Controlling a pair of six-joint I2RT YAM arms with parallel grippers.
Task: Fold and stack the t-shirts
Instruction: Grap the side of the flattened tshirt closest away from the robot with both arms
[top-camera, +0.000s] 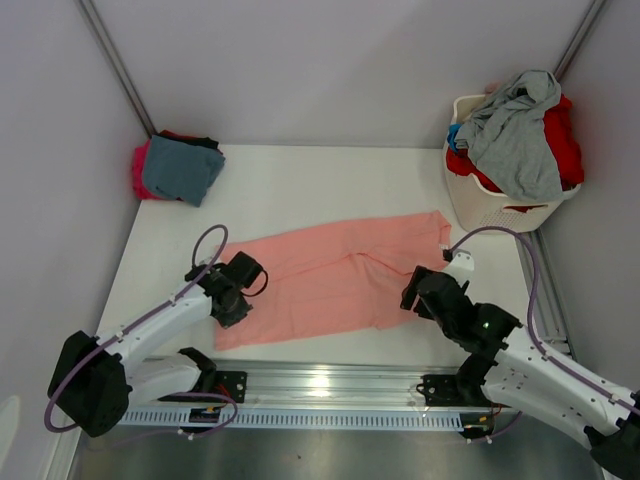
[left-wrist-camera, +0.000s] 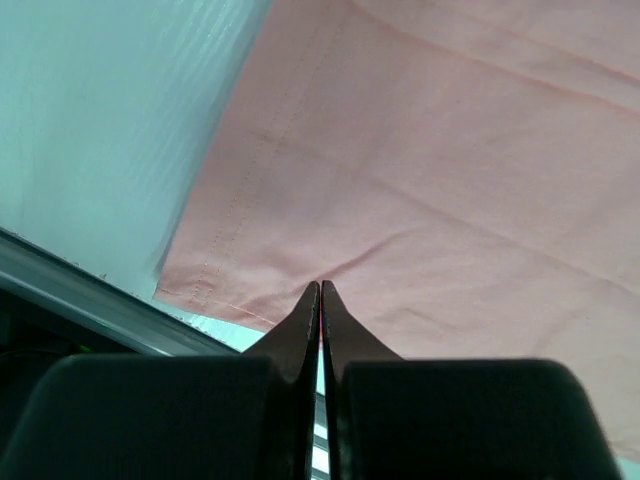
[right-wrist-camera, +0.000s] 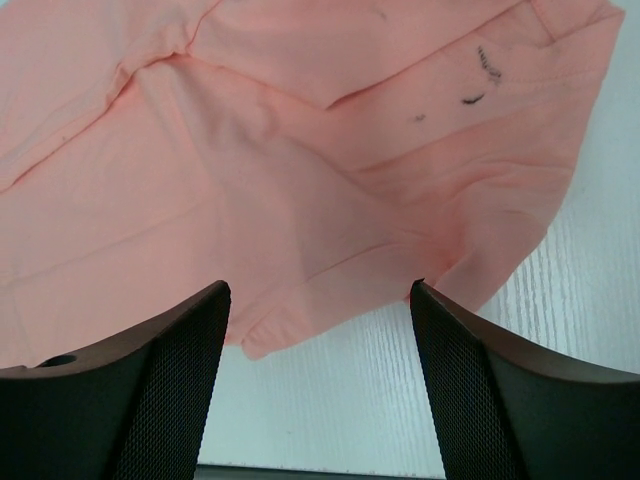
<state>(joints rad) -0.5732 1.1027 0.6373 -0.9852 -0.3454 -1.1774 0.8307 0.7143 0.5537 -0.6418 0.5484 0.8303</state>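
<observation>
Fingers at the near edge of the salmon-pink t-shirt (top-camera: 340, 280)

The left fingers (left-wrist-camera: 300, 335) are pressing flat together with no gap between them. Their tips are meeting the cloth just inside the hem, near the left near corner of the shirt. A small crease is running out from the tips, but I cannot tell if any cloth is caught between them. Beside this corner the white surface (top-camera: 300, 190) is showing, and the metal rail (top-camera: 330, 385) at the near edge is lying just in front of it.

The right fingers (right-wrist-camera: 170, 380) are standing wide apart and are holding nothing. They are hanging over the right near edge of the same shirt, where a folded flap is ending and the bare surface is beginning. A few small dark marks are showing on the cloth further from the fingers.

The salmon-pink t-shirt is lying spread out across the middle of the surface, between the two arms, with its right end reaching farther back than its left end.

In the far left corner a small pile of folded shirts is resting: a teal-blue one (top-camera: 180, 170) on top, a magenta one (top-camera: 140, 170) under it, and a black one (top-camera: 200, 142) showing at the back. At the far right a white laundry basket (top-camera: 480, 210) is standing, close to the pink shirt. A grey shirt (top-camera: 515, 135) is hanging over a red one (top-camera: 565, 140) in it.
</observation>
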